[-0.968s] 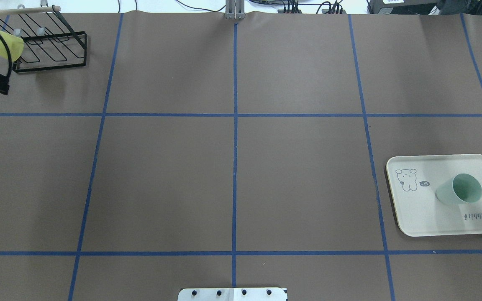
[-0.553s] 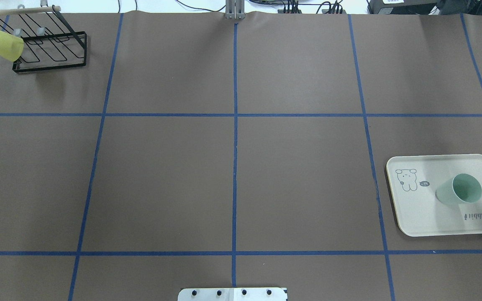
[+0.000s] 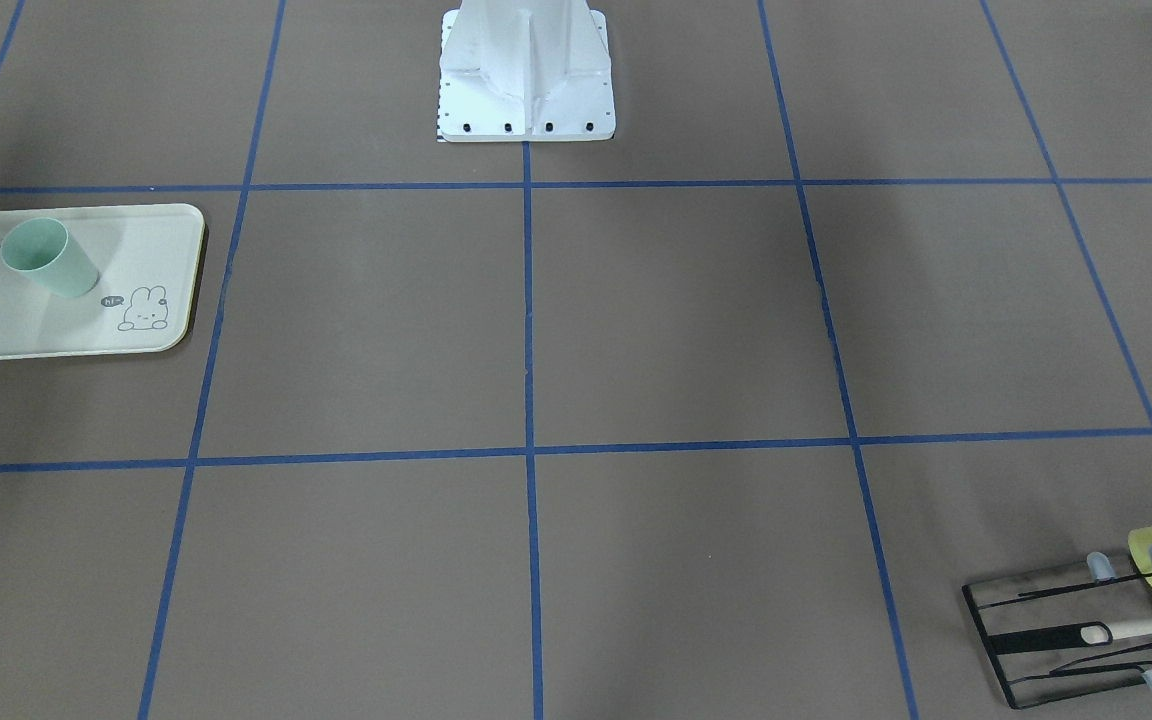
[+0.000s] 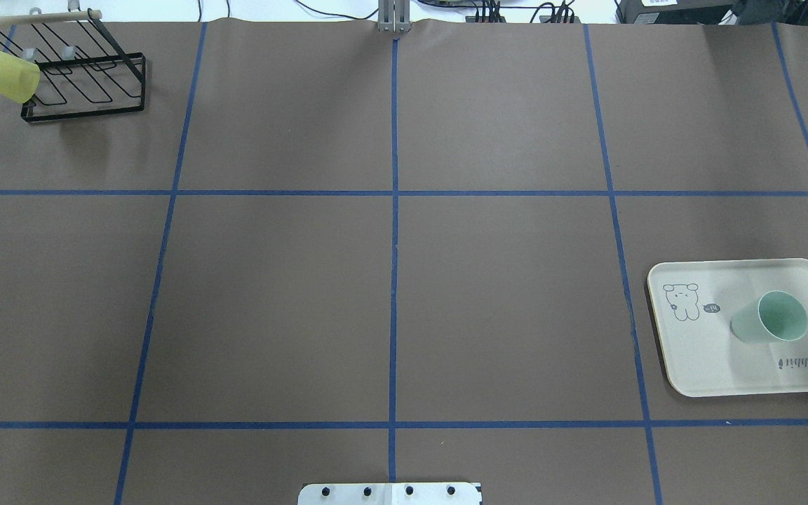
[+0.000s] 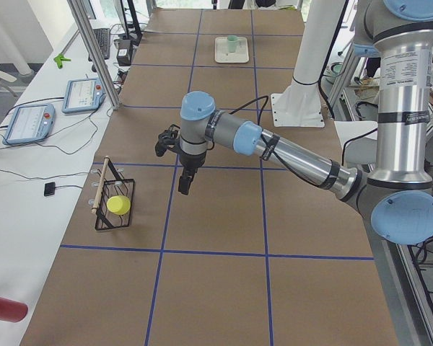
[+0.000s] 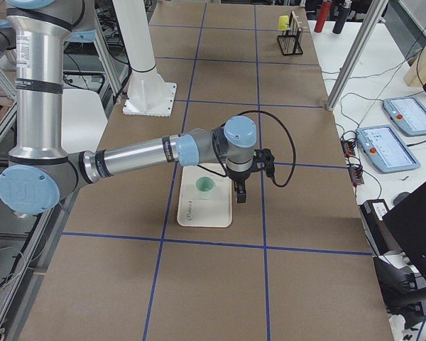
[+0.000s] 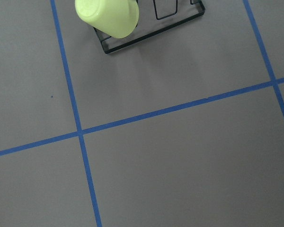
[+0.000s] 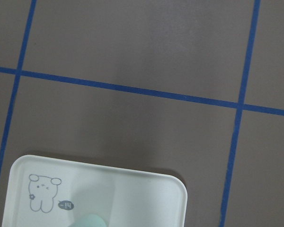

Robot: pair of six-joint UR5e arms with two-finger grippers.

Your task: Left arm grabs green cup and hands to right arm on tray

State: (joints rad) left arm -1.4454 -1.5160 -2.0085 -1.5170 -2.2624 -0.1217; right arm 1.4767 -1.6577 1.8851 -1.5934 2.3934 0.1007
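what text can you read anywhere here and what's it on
"Rabbit": script on the tray, upside down in the overhead view.
"hi": dark speech bubble beside the rabbit drawing on that tray.
Tablet screens beside the table: too small to read.

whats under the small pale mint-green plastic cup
The flat cream rectangular tray lies under the small pale mint-green plastic cup. The tray patch beneath its base is covered, so unseen.
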